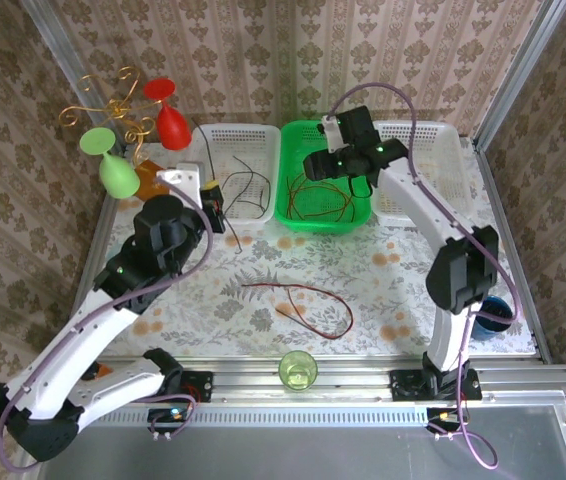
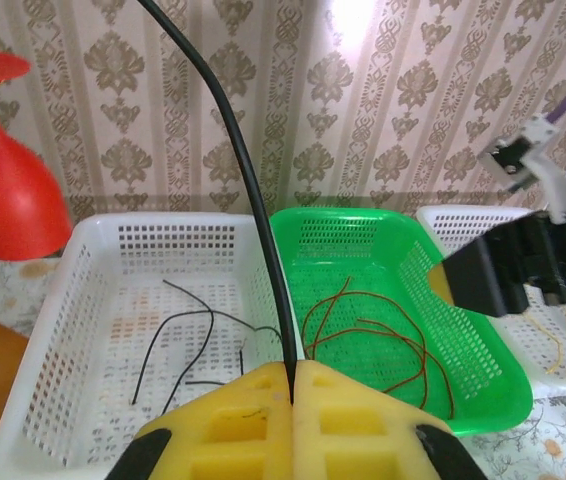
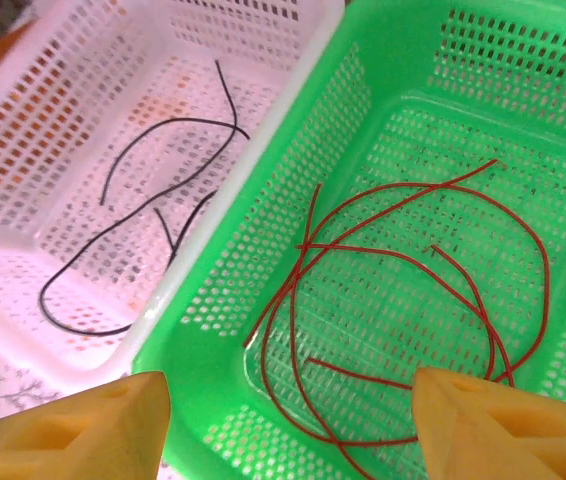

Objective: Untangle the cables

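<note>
My left gripper (image 2: 292,378) is shut on a black cable (image 2: 263,220) that rises from between the yellow pads and arcs up out of the left wrist view. In the top view the left gripper (image 1: 213,207) sits at the near edge of the left white basket (image 1: 243,129), where more black cables (image 3: 235,125) lie loose. My right gripper (image 3: 288,385) hangs open over the green basket (image 1: 293,214) with nothing between its pads. Below it lie several red cables (image 3: 363,250), looped and crossing. One more red cable (image 1: 308,305) curls on the tablecloth.
A second white basket (image 1: 443,131) stands right of the green one, with a thin yellow wire (image 2: 563,345) in it. A red glass (image 1: 170,118), a green glass (image 1: 113,165) and a gold curly stand (image 1: 103,100) crowd the back left. A green cup (image 1: 298,370) stands at the front edge.
</note>
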Available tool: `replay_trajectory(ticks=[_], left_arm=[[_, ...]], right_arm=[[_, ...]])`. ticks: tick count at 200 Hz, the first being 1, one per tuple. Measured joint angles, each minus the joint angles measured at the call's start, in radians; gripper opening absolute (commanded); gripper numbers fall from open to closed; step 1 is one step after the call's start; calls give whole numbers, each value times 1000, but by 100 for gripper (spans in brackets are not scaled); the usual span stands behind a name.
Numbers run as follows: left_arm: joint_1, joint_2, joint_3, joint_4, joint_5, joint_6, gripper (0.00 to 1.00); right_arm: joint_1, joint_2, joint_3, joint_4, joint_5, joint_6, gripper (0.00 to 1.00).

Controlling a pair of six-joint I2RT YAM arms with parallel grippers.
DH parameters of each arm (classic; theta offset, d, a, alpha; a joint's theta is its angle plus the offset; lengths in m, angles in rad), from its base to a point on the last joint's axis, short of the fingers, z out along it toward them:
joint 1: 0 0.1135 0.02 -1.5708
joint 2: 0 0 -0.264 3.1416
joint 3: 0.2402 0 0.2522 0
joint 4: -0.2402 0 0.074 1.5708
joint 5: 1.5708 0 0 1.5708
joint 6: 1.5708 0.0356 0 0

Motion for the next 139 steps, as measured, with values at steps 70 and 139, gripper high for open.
replay_trajectory(ticks=[70,139], left_arm=[[143,299,365,-55,183,108,0],[302,597,658,-90,284,229,0]], right_arm=[[-8,-307,-402,90,-6,53,70],[-45,-539,-592,116,-7,79,73]])
